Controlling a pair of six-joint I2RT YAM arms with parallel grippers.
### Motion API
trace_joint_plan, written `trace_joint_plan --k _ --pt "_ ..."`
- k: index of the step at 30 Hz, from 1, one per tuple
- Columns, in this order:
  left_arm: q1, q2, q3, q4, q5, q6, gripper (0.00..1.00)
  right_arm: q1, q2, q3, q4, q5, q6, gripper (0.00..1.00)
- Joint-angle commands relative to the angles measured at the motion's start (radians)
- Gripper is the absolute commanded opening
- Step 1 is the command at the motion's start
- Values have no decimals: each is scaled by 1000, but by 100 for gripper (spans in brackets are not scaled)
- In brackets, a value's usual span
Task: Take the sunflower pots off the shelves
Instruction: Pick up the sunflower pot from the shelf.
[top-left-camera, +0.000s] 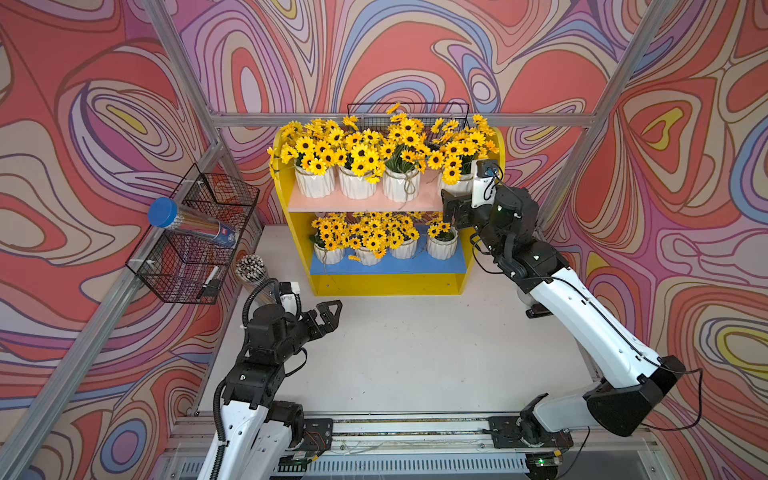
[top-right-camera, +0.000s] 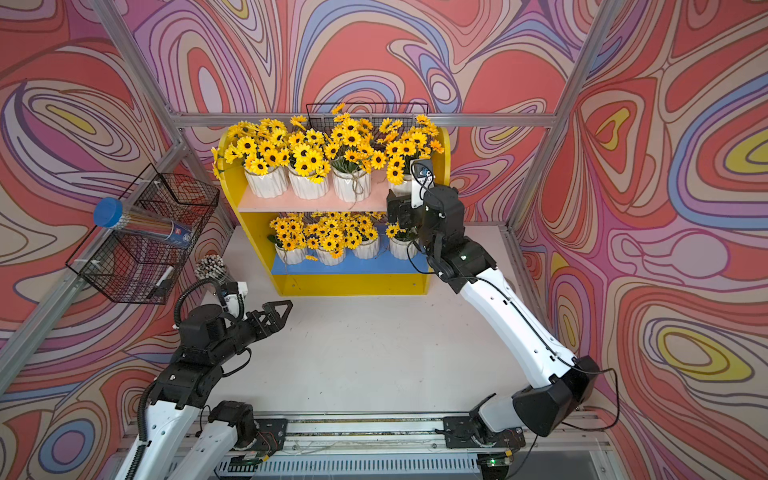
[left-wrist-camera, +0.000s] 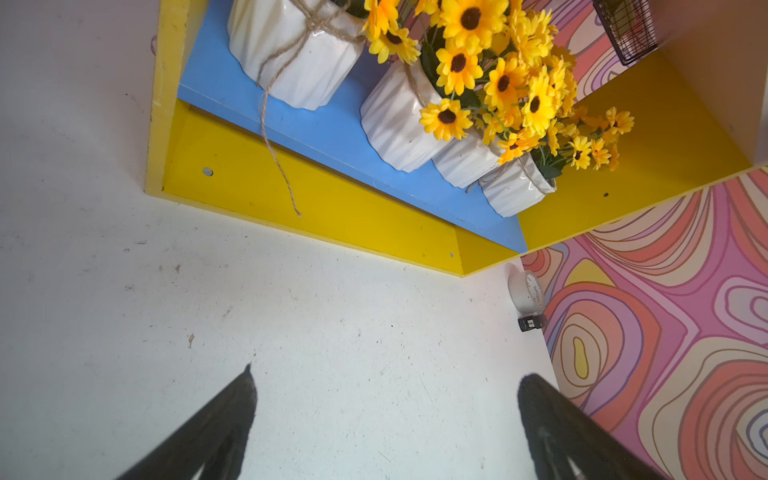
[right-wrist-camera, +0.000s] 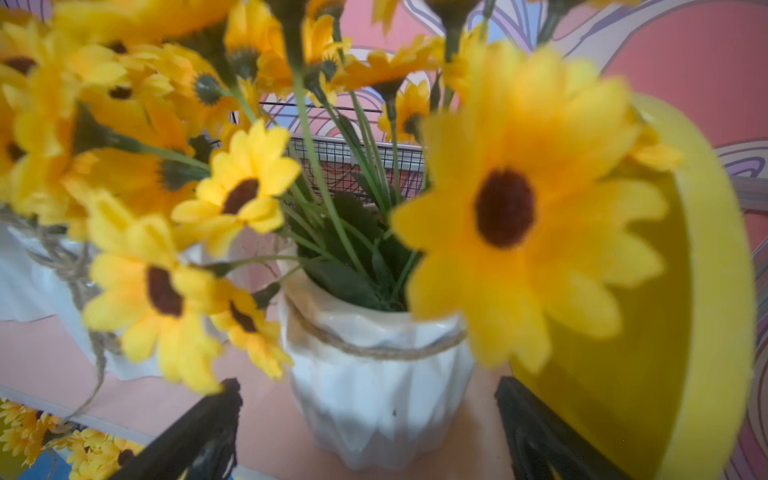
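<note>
1. The shelves (top-left-camera: 386, 284) stand at the back of the white surface (top-left-camera: 415, 353), against the patterned wall.
2. All eight sunflower pots (top-left-camera: 354, 185) are on the shelves: four in a row on the pink upper board (top-left-camera: 361, 203) and four on the blue lower board (top-left-camera: 386, 266).
3. The right arm (top-left-camera: 590, 316) reaches up to the right end of the pink upper board. In both top views its wrist hides part of the end pot (top-left-camera: 459, 185).
4. In the right wrist view the right jaws stand wide, one on each side of the end pot, with a gap showing on both sides. They hold nothing.
5. The end pot is upright, with twine tied round its neck, close beside the yellow side panel (right-wrist-camera: 665, 332).
6. The left arm (top-left-camera: 266, 332) hangs low over the surface, in front of the left corner of the shelves. The left jaws stand wide and empty, apart from the shelves.
7. In the left wrist view a loose twine end (left-wrist-camera: 274, 137) from one lower pot hangs over the front edge of the blue lower board.
8. A black wire basket (top-left-camera: 195, 241) on the frame at the left carries a blue-capped tube (top-left-camera: 191, 222).
</note>
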Motion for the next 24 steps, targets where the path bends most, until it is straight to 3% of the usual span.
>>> trace_joint_plan --k 1,8,24 --pt "-5 -5 18 5 8 5 100 -15 19 12 46 -51 -7 98" --pt "-5 1 18 10 6 6 100 -46 49 9 102 -135 -14 98" --pt "-4 17 15 23 17 4 100 -76 60 -16 200 -182 -13 98"
